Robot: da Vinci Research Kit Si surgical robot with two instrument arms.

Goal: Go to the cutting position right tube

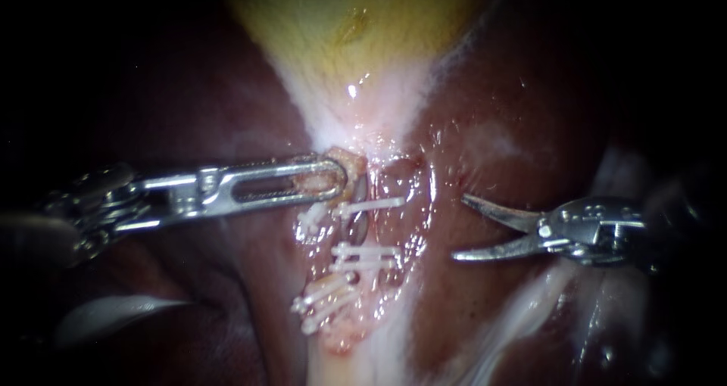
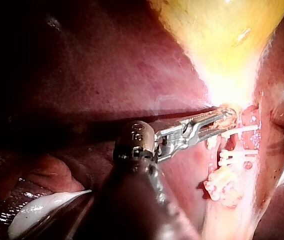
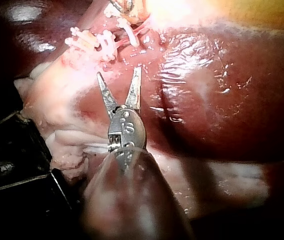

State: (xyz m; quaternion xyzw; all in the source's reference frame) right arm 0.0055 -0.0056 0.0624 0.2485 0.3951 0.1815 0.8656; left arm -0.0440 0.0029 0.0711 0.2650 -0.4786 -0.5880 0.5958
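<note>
L instrument comes in from the left. Its long slotted jaws are clamped on a tan bit of tissue at the neck of the gallbladder, and some tissue shows thru the slot. Left wrist view shows the same: L instrument bites tissue just under the yellow gallbladder.

Below that neck run the tubes, crossed by several white clips stacked one under another. Can't tell which strand is the right tube; the clips and pale tissue cover most of it.

R instrument comes in from the right w/ two curved blades spread wide and nothing btwn them. The tips point toward the clips and sit near but apart from them, over the dark red liver. In the right wrist view, R instrument has its blades in a V. The clips lie ahead of the tips, not touched, w/ glossy liver beside.
</note>
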